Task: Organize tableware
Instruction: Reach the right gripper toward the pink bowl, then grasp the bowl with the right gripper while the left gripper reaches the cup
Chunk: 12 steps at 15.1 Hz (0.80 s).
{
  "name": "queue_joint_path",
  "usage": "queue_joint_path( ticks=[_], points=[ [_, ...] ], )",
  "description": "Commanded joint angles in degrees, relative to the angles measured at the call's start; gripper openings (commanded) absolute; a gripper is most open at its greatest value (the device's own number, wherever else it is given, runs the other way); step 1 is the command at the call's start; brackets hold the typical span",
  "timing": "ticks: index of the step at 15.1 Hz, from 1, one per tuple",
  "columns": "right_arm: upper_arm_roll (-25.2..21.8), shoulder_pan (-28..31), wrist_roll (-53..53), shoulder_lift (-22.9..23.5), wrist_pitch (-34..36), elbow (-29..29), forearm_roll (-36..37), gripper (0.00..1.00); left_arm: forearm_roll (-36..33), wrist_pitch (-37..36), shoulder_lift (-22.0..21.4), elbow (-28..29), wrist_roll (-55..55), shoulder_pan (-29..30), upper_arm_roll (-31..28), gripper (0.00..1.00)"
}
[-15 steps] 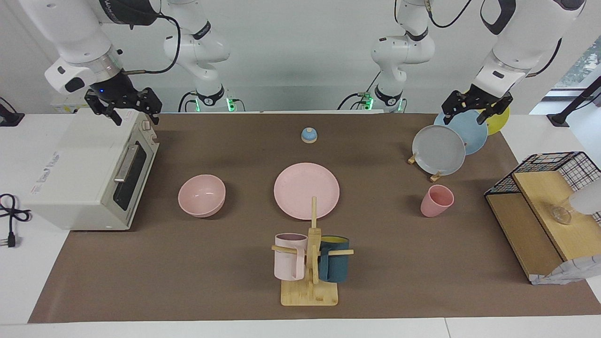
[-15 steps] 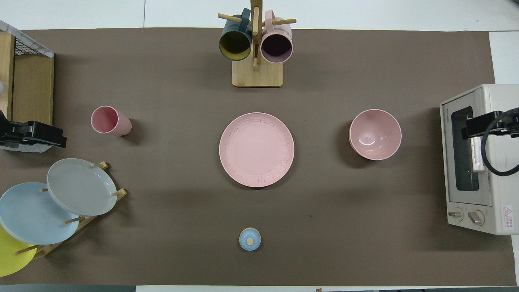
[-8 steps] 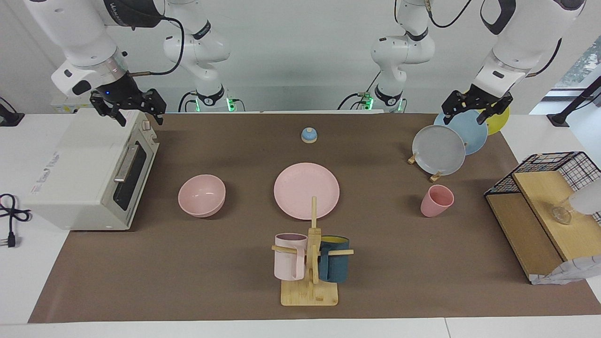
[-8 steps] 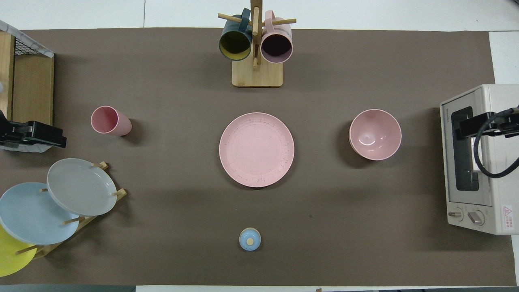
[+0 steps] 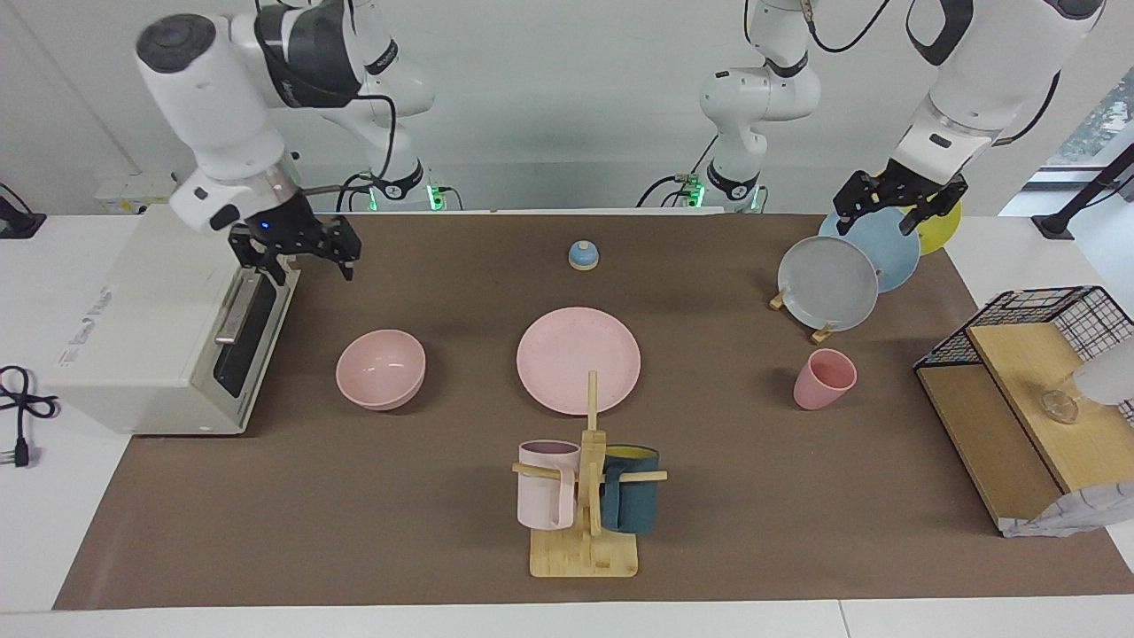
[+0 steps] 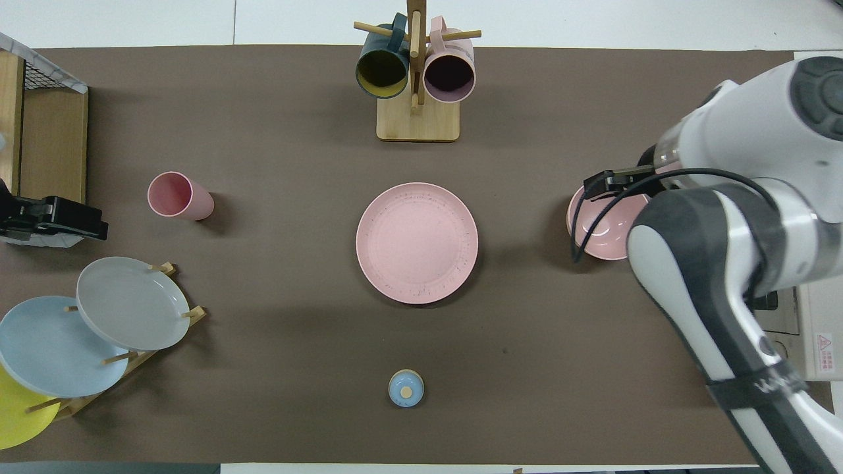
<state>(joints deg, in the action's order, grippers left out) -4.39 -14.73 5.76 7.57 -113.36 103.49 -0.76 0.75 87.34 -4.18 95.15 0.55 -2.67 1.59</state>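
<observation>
The pink plate (image 5: 578, 359) lies mid-table, bowl (image 5: 381, 369) beside it toward the right arm's end, cup (image 5: 824, 378) toward the left's; the right gripper (image 5: 304, 255) hangs spread over the bowl; the left gripper (image 5: 889, 209), spread, waits over the plate rack (image 5: 819, 332).

one pink plate (image 5: 578, 359), one bowl (image 5: 380, 369), one cup (image 5: 822, 378), two mugs (image 5: 547, 483), seemingly three racked plates (image 5: 827, 283)

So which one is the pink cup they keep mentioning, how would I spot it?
Start at the wooden rack of grey, blue and yellow plates toward the left arm's end of the table. The pink cup stands alone on the brown mat just farther from the robots than that rack. Unlike the mugs hanging on the wooden stand, it has no handle and tapers downward.
</observation>
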Motion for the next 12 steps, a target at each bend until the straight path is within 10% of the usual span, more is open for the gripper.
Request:
queue_joint_path(
  ticks=[1, 8, 12],
  points=[
    [-0.2, -0.8, 0.1, 2.5, -12.1, 6.5, -0.6, 1.00, -1.4, -0.9, -0.6, -0.1, -0.6, 0.1, 0.3, 1.00],
    [-0.1, -3.1, 4.1, 7.3, -14.7, 9.7, -0.6, 1.00, -1.4, -0.8, -0.5, -0.1, -0.7, 0.1, 0.3, 1.00],
    [-0.2, -3.1, 4.9, 7.7, -14.6, 11.0, -0.6, 0.59, -1.4, -0.7, -0.5, -0.1, -0.8, 0.1, 0.3, 1.00]
  ],
)
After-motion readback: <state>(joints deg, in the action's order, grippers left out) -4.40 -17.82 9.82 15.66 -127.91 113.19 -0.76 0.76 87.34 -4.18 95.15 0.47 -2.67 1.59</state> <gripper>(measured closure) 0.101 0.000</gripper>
